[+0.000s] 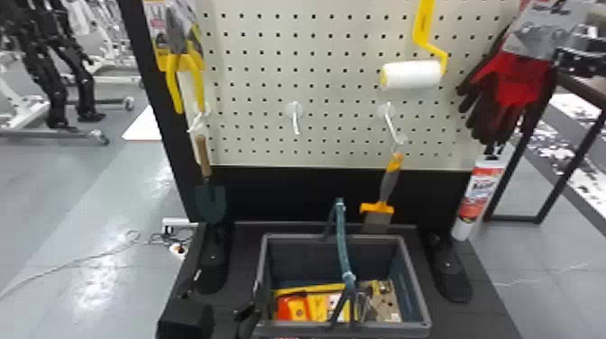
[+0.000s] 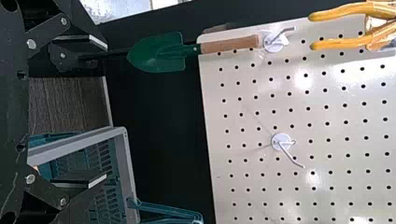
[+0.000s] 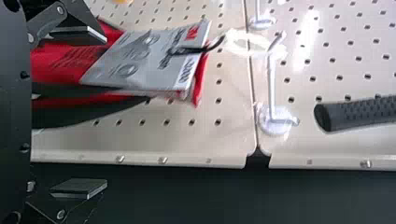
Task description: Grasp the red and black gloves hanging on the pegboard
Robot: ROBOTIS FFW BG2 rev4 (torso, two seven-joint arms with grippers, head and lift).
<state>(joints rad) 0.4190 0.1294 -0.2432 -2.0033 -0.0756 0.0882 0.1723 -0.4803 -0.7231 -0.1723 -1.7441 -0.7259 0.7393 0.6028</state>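
Gloves (image 3: 60,70), red and black, one bundle under one grey card (image 3: 144,60), hung on the pegboard (image 3: 187,135). The right gripper (image 3: 100,112) was held at their height, pointing straight at the board, with its two fingers spread wide and nothing gripped. The gloves lay in the gap between them, close against one finger (image 3: 74,30) and well apart from the other (image 3: 79,189). Whether the near finger touched them could not be told. Past the fingertips, beyond the card, one black ribbed handle (image 3: 357,112) lay across the board.

From the head, farther along the board from that gripper, hung one white roller (image 1: 410,74) with a yellow handle, one scraper (image 1: 381,203), one green trowel (image 1: 209,200) and one pair of yellow pliers (image 1: 185,67). Three white hooks (image 1: 294,110) stood in the lower row. One tube (image 1: 478,194) hung just below the gloves.

The left gripper (image 2: 88,112) was held low, facing the board's lower edge, its two fingers partly open and empty. The trowel hung just beyond one finger. One grey basket (image 2: 116,154) sat beside the other.
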